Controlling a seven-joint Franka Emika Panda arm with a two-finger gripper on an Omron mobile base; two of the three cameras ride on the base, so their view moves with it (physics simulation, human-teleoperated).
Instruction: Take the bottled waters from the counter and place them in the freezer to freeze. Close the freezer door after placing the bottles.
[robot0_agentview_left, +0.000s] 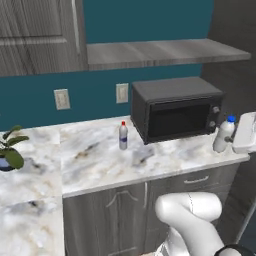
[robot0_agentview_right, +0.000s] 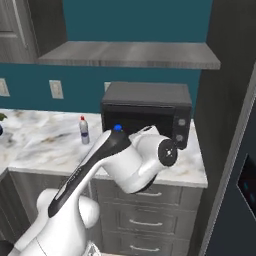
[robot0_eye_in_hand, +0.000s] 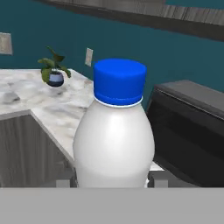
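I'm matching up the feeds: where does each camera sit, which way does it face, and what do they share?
Left base view: behind the arm's left, facing the counter and microwave; the arm rises lower right.
Right base view: behind the arm's right, facing the same microwave; the arm crosses from lower left.
Hand view: on the end effector, facing the blue-capped bottle close up.
Shared: both base views show the red-capped bottle.

A black microwave (robot0_agentview_left: 176, 109) stands against the teal wall (robot0_agentview_left: 30, 102), door shut, two knobs (robot0_agentview_left: 214, 116) down its right side. A grey shelf (robot0_agentview_left: 165, 52) hangs above it. Two pale outlets (robot0_agentview_left: 62, 99) sit on the wall to its left. A potted plant (robot0_agentview_left: 10, 148) stands far left. Below are grey cabinets (robot0_agentview_left: 107, 220) and drawers (robot0_agentview_right: 150, 217).
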